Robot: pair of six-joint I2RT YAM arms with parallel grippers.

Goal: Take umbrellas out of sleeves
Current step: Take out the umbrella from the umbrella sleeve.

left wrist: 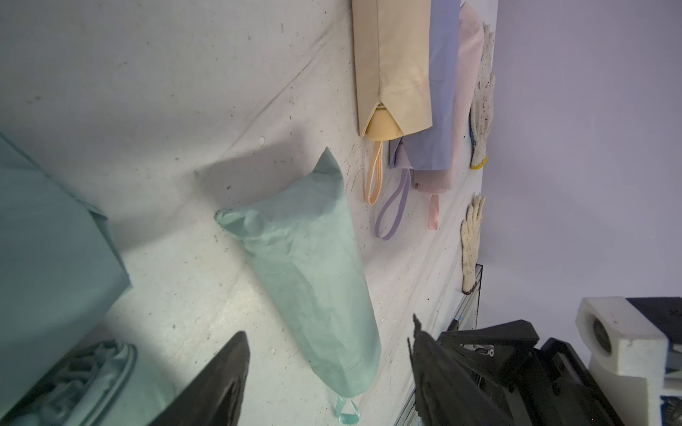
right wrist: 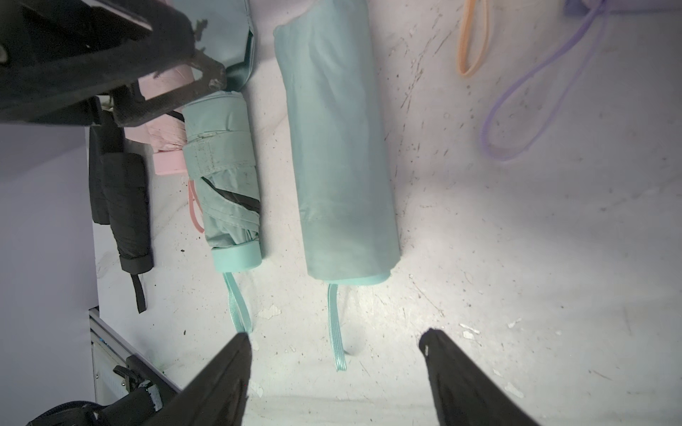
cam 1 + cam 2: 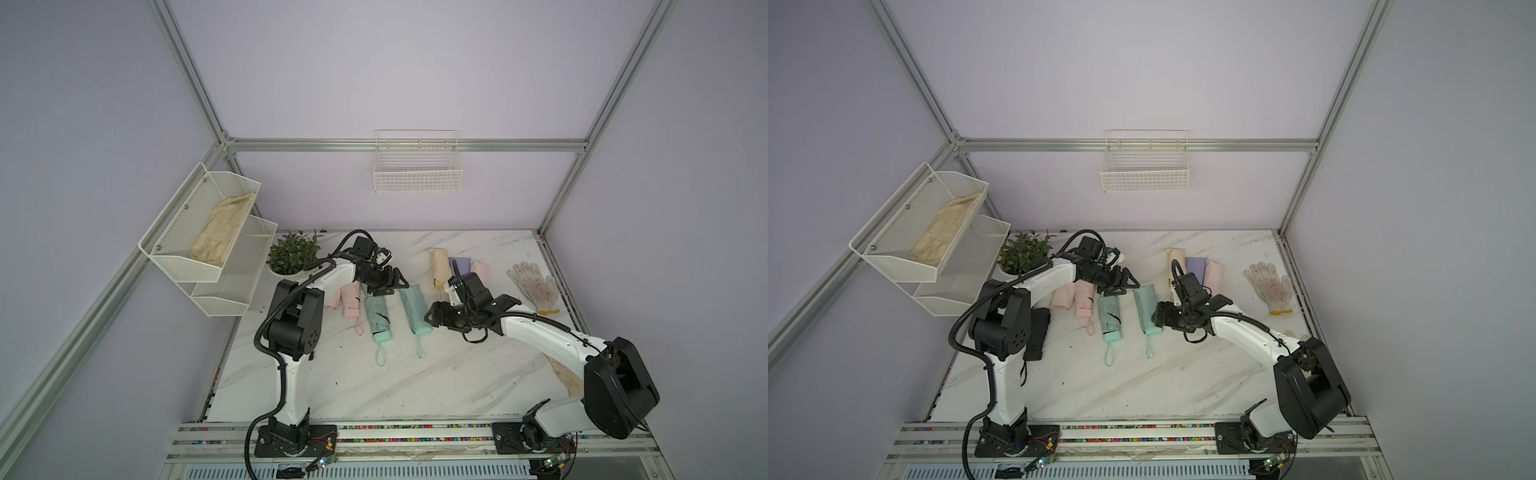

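Three umbrellas are judged already freed on the table [image 3: 415,374]: a black umbrella [image 3: 1036,328], a pink umbrella [image 3: 351,301] and a mint umbrella [image 3: 376,318]. A mint sleeve [image 3: 415,309] is still filled, with the left pincer [image 1: 328,332] and the right pincer [image 2: 336,333] near its ends, both spread wide and empty. Farther right, a yellow sleeve [image 3: 439,264], a lavender sleeve [image 3: 459,264] and a pink sleeve [image 3: 480,270] are left to be emptied.

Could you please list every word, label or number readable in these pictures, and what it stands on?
None can be read in any view.
The mint sleeve, mint umbrella, yellow sleeve and white glove show no print.
The small board by the left arm's base is too small to read.
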